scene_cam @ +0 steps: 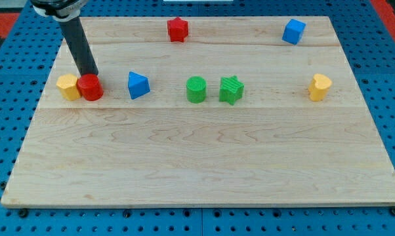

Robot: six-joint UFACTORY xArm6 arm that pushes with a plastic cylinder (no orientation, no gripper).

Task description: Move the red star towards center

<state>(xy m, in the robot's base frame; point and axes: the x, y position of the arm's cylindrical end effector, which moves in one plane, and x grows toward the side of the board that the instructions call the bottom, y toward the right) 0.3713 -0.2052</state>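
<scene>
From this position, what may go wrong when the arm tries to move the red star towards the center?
1. My tip is at the red cylinder, far from the red star at the view's top; it may push the wrong red block.
2. The red cylinder touches the yellow block, so a push toward the view's left could shift both.
3. The green cylinder and green star sit near the center and may be bumped by the incoming star.

Your wooden board (204,164) carries: red star (177,29), blue cube (293,31), two yellow blocks (68,86) (319,87), red cylinder (90,87), blue, possibly triangular, block (138,85), green cylinder (196,90), green star (231,90).
</scene>
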